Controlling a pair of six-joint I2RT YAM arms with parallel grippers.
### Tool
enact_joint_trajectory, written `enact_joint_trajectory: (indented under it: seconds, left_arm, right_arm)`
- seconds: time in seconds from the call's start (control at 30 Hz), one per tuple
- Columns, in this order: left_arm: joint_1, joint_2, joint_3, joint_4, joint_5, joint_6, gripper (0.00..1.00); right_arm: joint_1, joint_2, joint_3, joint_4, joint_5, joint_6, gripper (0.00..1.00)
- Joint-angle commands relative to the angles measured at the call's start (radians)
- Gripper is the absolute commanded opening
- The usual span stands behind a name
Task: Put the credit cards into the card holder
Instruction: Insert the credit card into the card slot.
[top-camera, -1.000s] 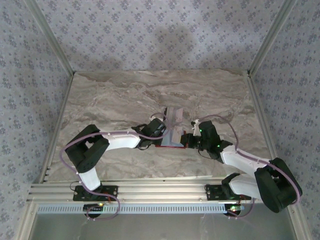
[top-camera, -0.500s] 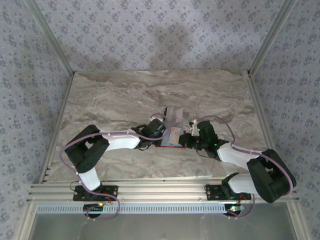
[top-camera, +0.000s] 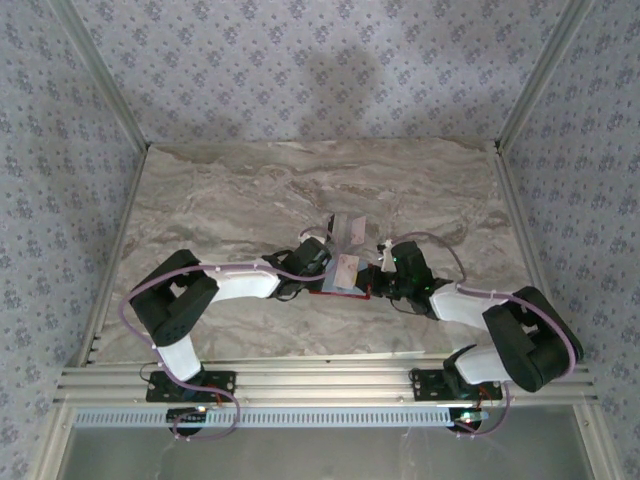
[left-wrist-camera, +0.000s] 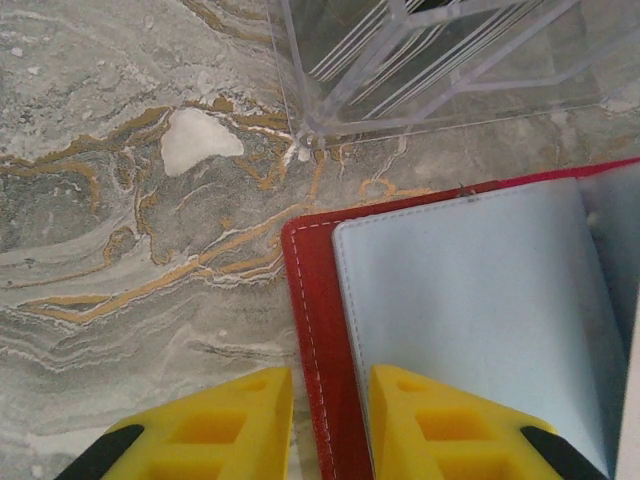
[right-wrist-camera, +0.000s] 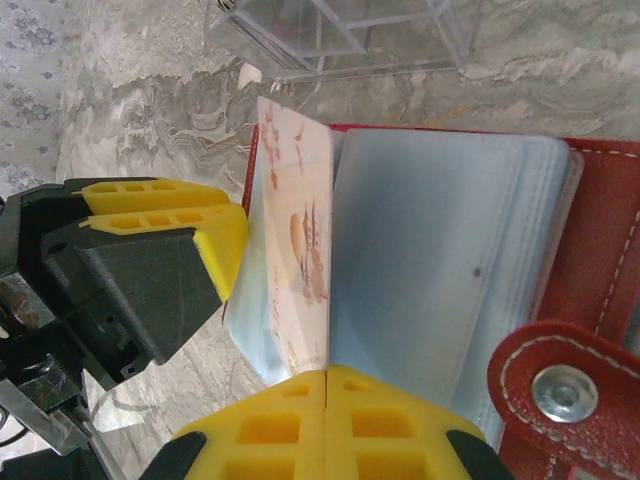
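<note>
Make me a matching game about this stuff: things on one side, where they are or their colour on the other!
Things
1. card holder
2. credit card
3. plastic box
4. left gripper

Clues
A. see-through, beyond the card holder
B. pinched in the shut right gripper
C. red, open on the marble table
D. fingers straddling the card holder's red edge

Pairs: 1-C, 2-B, 3-A, 4-D
</note>
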Motion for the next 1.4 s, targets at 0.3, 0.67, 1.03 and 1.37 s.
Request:
enact_joint_trajectory:
  seconds: [0.3,0.67,1.03,1.37]
  left_arm:
    - [-0.004,0.027,-0.036,-0.091,0.008,0.004,0.26]
    - [-0.018,0.028,-0.054,-0.058,0.014,-0.014,0.26]
    - [-0.079,0.036,-0.071,-0.01,-0.028,-0.057,0.26]
    - [-0.09,0.008,-0.123,0.036,-0.047,-0.091,0.26]
  right_arm:
    - [0.031,0.0,-0.013,-0.018,0.025,0.069,0.0]
    - [0.035,-0.001,-0.04,-0.049,0.048,0.154,0.0]
    - [0.03,0.006,-0.02,-0.118,0.017,0.206,0.0]
    - [0.022,-0.114,0.034,-0.35,0.059,0.157,0.0]
